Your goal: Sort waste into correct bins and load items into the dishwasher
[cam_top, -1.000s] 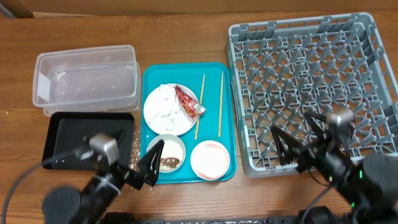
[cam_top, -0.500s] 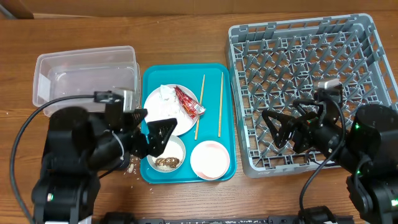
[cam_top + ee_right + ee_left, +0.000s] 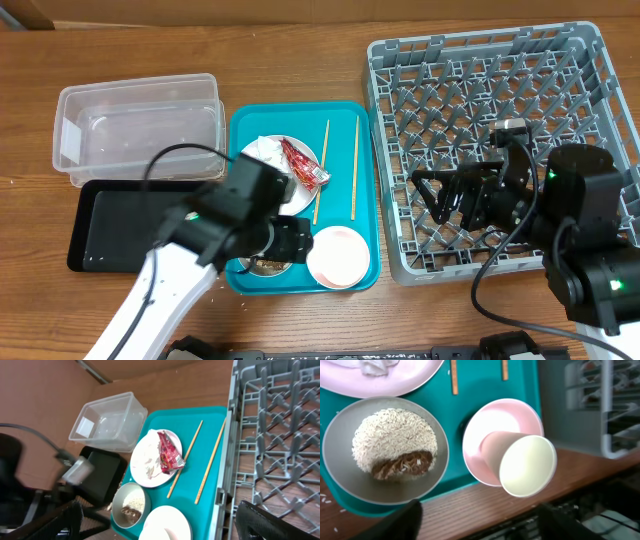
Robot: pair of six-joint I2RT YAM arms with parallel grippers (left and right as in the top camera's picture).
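My left gripper [image 3: 283, 243] hangs open and empty over the front of the teal tray [image 3: 340, 120]. In the left wrist view its open jaws [image 3: 480, 520] frame a grey bowl [image 3: 340, 460] of white rice [image 3: 385, 435] with a brown lump [image 3: 402, 464], and a pink bowl [image 3: 490, 425] with a white cup [image 3: 525, 465] standing upright. The white plate [image 3: 258, 185] carries tissue [image 3: 265, 150] and a red wrapper [image 3: 303, 163]. Two chopsticks [image 3: 321, 170] lie beside it. My right gripper [image 3: 447, 198] is open and empty above the grey rack [image 3: 500, 100].
The clear tub [image 3: 137, 125] stands at the back left, with the black tray [image 3: 110, 225] in front of it. A few rice grains [image 3: 325, 500] lie on the wood by the teal tray's front corner. The rack fills the right side.
My left arm has swung right, from above the black tray to above the rice bowl and pink bowl. My right gripper has moved back and left, onto the rack's left part.
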